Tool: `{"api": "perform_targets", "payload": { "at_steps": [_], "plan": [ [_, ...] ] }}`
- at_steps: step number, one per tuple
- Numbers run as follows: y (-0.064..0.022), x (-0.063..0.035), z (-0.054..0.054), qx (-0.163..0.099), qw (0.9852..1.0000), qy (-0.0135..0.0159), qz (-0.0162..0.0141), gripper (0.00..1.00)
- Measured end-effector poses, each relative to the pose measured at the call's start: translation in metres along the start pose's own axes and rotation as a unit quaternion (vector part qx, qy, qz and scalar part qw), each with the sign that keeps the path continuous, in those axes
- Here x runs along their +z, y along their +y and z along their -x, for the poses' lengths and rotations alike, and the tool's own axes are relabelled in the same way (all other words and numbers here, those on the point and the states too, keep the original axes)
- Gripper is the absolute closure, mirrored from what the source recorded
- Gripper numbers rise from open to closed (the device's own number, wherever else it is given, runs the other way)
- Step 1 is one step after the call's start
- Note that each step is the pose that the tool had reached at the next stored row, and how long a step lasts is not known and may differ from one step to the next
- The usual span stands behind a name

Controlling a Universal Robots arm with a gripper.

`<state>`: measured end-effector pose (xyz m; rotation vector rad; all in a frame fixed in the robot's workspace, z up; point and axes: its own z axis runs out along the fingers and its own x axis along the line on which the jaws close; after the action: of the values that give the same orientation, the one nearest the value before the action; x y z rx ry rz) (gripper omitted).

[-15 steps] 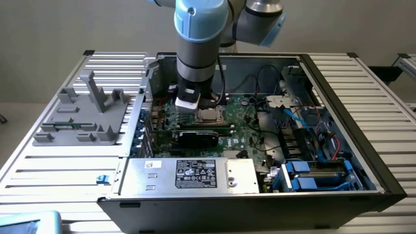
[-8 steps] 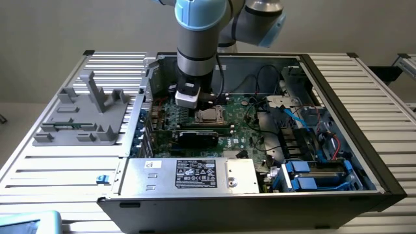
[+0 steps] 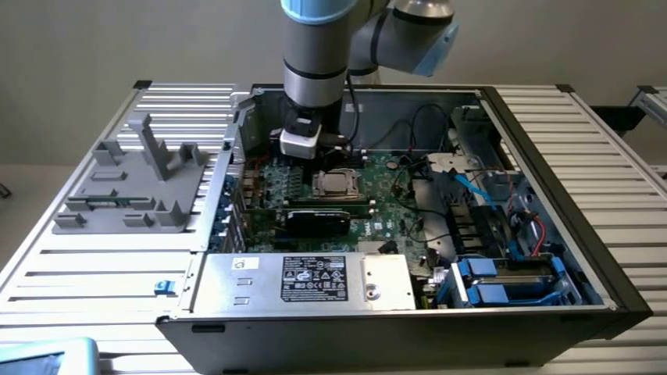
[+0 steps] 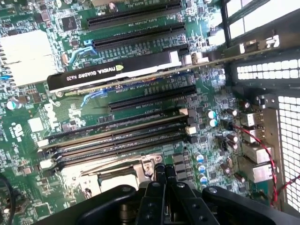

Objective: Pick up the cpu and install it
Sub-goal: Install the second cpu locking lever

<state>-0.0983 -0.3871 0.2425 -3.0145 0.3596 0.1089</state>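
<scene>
An open computer case (image 3: 542,141) lies on a slatted table, with its green motherboard (image 3: 391,203) exposed. The cpu (image 3: 337,185) appears as a silvery-grey square lying flat inside the metal-framed socket (image 3: 318,190) at the board's middle. In the wrist view its pale top (image 4: 111,183) shows within the metal socket frame (image 4: 140,165). My gripper (image 3: 318,156) hangs from the arm just behind the socket, toward the exterior view's left. Its fingers (image 4: 159,174) are pressed together, shut with nothing between them, just above the socket's edge.
A black graphics card (image 3: 328,219) (image 4: 112,70) stands in front of the socket. Long memory slots (image 4: 122,133) run beside it. A silver box with a black label (image 3: 302,281) fills the case front. Cables (image 3: 490,195) and blue drive bays (image 3: 501,285) crowd the right. A grey fixture (image 3: 136,183) sits on the table's left.
</scene>
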Motion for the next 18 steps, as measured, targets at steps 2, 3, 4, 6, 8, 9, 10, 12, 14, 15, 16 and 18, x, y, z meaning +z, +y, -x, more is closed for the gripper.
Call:
{"api": "perform_targets", "payload": {
  "at_steps": [2, 3, 4, 6, 8, 9, 10, 12, 14, 15, 16, 18],
  "plan": [
    [-0.0007, -0.0070, 0.001, 0.000, 1.0000, 0.0006, 0.0007, 0.88],
    [-0.0010, -0.0102, 0.001, 0.000, 1.0000, 0.0009, 0.0010, 0.88],
    [-0.0013, -0.0130, 0.001, 0.000, 1.0000, 0.0014, 0.0014, 0.88],
    [-0.0019, -0.0184, 0.001, 0.000, 1.0000, 0.0027, 0.0021, 0.88],
    [-0.0031, -0.0217, -0.001, 0.000, 1.0000, 0.0036, 0.0030, 0.88],
    [-0.0040, -0.0226, -0.002, 0.000, 1.0000, 0.0040, 0.0033, 0.88],
    [-0.0050, -0.0233, -0.004, 0.000, 1.0000, 0.0041, 0.0035, 0.88],
    [-0.0071, -0.0244, -0.009, 0.000, 1.0000, 0.0043, 0.0041, 0.88],
    [-0.0097, -0.0260, -0.012, 0.000, 1.0000, 0.0048, 0.0052, 0.88],
    [-0.0115, -0.0269, -0.012, 0.000, 1.0000, 0.0055, 0.0061, 0.88],
    [-0.0136, -0.0279, -0.013, 0.000, 1.0000, 0.0063, 0.0072, 0.88],
    [-0.0167, -0.0301, -0.014, 0.000, 0.9999, 0.0075, 0.0091, 0.88]
  ]
}}
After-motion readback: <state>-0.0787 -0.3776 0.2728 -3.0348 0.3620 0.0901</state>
